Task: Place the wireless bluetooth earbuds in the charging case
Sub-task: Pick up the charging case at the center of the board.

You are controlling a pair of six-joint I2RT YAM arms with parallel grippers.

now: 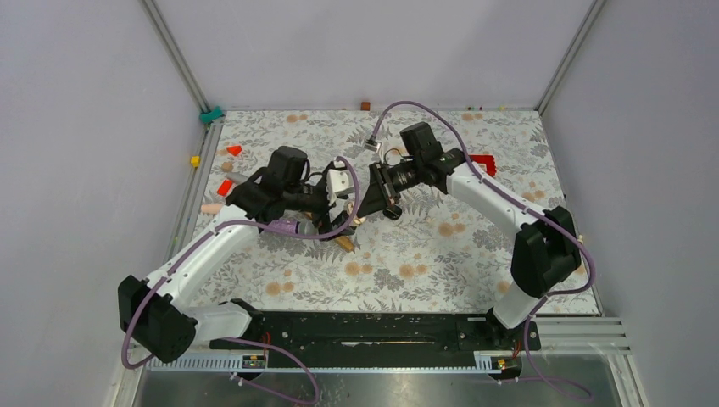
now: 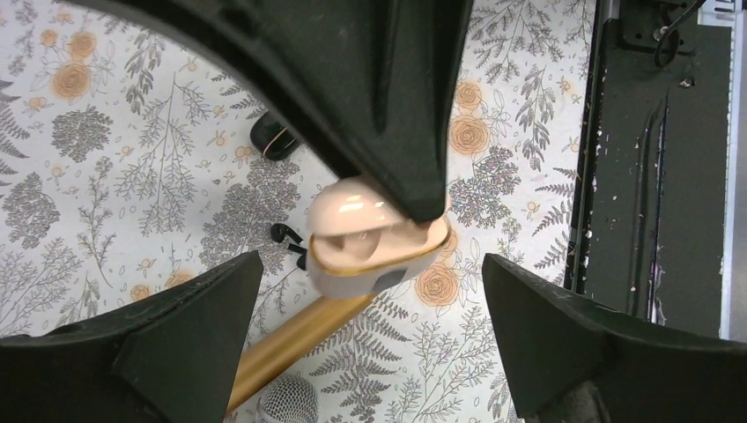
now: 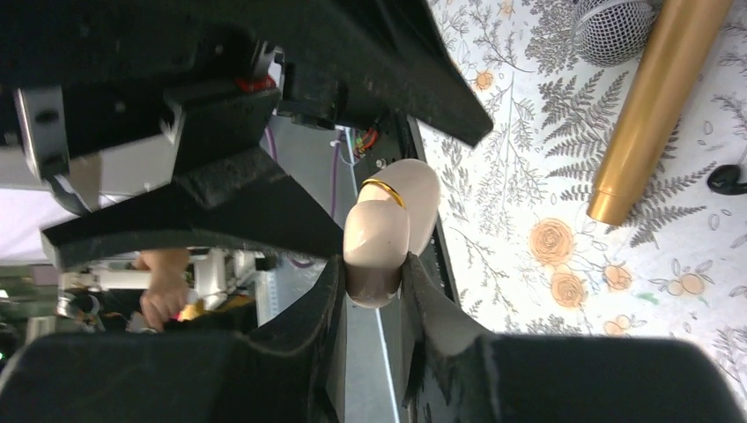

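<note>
Right pincer (image 3: 374,264) clamps the cream-pink shell (image 3: 392,207), holding it between the left pincer (image 2: 370,264)'s wide-open jaws, seemingly for a handover.

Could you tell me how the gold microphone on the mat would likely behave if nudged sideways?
The gold microphone has a smooth round handle lying flat, so it would probably roll. Its mesh head looks wider than the handle's end, so it may curve rather than roll straight. A small black earbud lies close beside it and could get knocked.
</note>
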